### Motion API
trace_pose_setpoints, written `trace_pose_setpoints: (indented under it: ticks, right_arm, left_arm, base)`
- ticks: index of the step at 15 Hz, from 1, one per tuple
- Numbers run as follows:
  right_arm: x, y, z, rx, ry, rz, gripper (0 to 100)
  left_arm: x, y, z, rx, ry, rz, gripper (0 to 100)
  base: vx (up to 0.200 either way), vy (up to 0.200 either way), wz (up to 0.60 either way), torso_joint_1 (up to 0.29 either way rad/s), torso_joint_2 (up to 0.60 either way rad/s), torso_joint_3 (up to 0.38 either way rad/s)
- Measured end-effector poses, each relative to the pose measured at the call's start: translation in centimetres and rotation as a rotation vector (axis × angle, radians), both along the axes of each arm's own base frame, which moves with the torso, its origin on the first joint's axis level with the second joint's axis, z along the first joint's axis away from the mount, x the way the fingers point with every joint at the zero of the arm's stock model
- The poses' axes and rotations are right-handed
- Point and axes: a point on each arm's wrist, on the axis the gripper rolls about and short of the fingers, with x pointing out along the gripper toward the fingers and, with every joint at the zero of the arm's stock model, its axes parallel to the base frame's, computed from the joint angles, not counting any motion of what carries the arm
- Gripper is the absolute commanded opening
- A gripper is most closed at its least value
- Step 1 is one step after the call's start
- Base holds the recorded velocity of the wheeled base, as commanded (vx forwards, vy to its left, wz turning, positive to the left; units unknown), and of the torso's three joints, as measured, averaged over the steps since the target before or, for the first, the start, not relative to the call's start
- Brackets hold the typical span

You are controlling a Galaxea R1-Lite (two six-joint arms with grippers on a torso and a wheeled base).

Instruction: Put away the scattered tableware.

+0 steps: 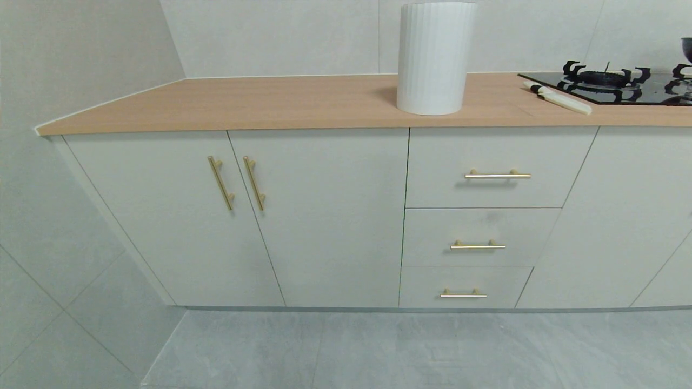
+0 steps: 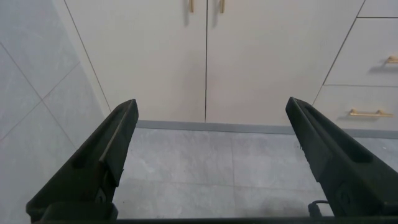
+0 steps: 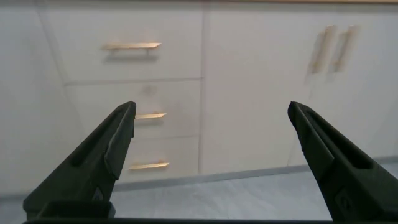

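Observation:
A pale knife [image 1: 557, 98] with a dark band lies on the wooden countertop [image 1: 243, 102], at the front left corner of the black hob [image 1: 616, 86]. A tall white ribbed container [image 1: 434, 56] stands upright on the counter to the knife's left. My left gripper [image 2: 211, 106] is open and holds nothing; it hangs low over the floor, facing the foot of the double cabinet doors [image 2: 205, 56]. My right gripper [image 3: 212, 109] is also open with nothing in it, and it faces the stack of three drawers [image 3: 134, 93].
Under the counter are two doors with gold handles [image 1: 238, 182] and three shut drawers with gold handles [image 1: 497, 175]. A tiled wall closes the left side. Grey floor tiles [image 1: 378, 351] lie in front of the cabinets. A dark pot edge [image 1: 686, 48] shows at the far right.

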Motion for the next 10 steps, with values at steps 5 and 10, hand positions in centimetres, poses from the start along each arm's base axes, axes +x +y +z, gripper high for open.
trace_pose_setpoints:
  ticks: [5,10]
  right_arm:
    - [0.5,0.3,-2.0,0.007,0.101,0.148,100]
    - [0.6,0.4,-3.2,0.015,0.206,0.172,100]
  left_arm:
    - [0.0,0.0,0.0,0.000,0.000,0.000,100]
    - [0.0,0.0,0.0,0.001,0.000,0.000,100]
  base:
    - [0.000,0.000,0.00,0.000,0.00,0.000]
    - [0.000,0.000,0.00,0.000,0.00,0.000]
